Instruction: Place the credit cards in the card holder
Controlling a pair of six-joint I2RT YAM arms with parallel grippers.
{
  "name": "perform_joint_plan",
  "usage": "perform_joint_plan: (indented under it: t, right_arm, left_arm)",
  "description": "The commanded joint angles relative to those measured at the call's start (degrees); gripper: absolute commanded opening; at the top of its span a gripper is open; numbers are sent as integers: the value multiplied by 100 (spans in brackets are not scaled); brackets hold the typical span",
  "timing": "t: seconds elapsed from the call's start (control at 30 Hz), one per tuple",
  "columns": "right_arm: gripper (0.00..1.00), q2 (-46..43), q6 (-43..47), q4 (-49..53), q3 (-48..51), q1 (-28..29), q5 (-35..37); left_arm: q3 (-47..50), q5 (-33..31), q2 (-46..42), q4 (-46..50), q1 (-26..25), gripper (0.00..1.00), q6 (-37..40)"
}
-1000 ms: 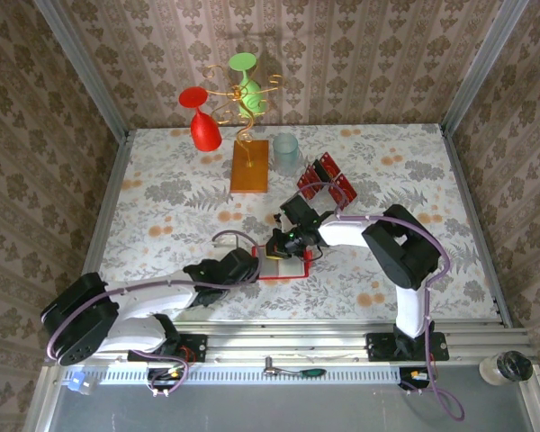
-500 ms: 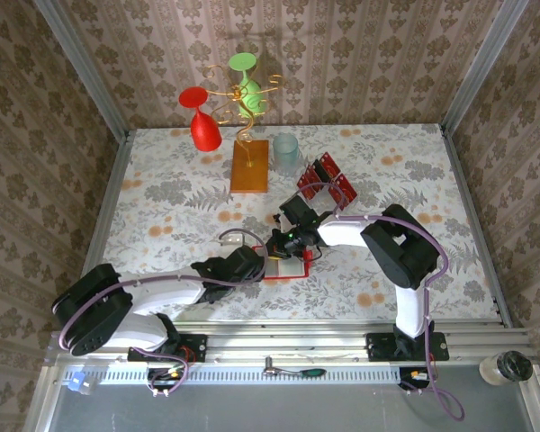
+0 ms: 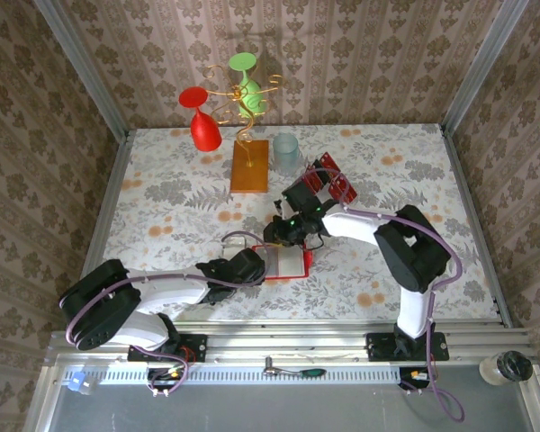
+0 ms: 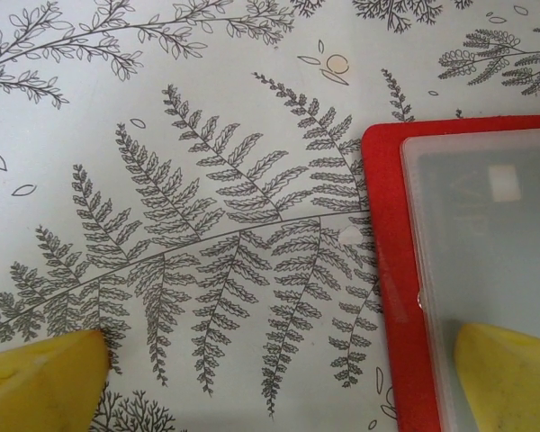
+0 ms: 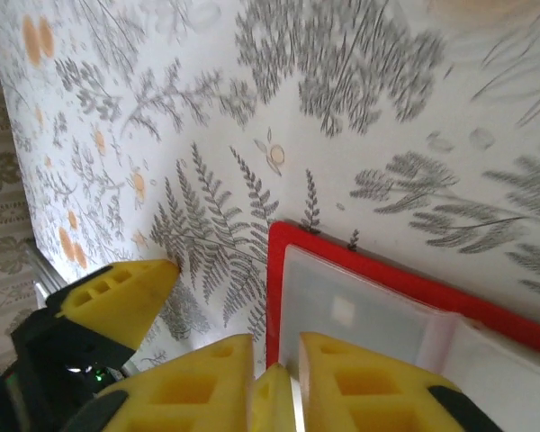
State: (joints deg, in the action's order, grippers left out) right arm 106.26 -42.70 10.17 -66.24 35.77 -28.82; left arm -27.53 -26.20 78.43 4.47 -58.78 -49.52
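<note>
The card holder (image 3: 288, 263) lies open near the table's middle, its red border framing a frosted pale inside (image 4: 486, 234) (image 5: 387, 315). A pale square marking shows through the frosted pocket. My left gripper (image 3: 256, 266) (image 4: 279, 360) is open and wide. One fingertip (image 4: 45, 378) is on the cloth and the other (image 4: 508, 373) rests on the holder's pale inside. My right gripper (image 3: 283, 234) (image 5: 274, 346) hovers over the holder's far left corner, its jaws a narrow gap apart with nothing between them. Several red credit cards (image 3: 328, 184) stand at the back right.
A clear tiered stand (image 3: 317, 191) holds the cards. Behind are a pale cup (image 3: 285, 153) and a gold wire rack on an orange base (image 3: 249, 166) with a red glass (image 3: 202, 126) and a green glass (image 3: 247, 85). Patterned walls enclose three sides.
My right gripper has drawn back from the holder toward the far side and its jaws have parted slightly. The left arm has shifted a little to the right, its gripper staying at the holder.
</note>
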Motion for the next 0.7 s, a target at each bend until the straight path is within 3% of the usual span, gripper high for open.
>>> perform_joint_plan:
  t: [0.0,0.3,0.67]
  right_arm:
    - [27,-512,467,744,-264,-274,429]
    - [35,-1095,1707,2299,-748,-1203,1829]
    - [37,-675,2943,3433,-1606,-1325,3773]
  left_arm:
    - [-99,-181,32,330,-45,100,-158]
    - [-51,-265,-39,423,-63,100,-249]
    - [28,-316,-133,409,-98,100,-291]
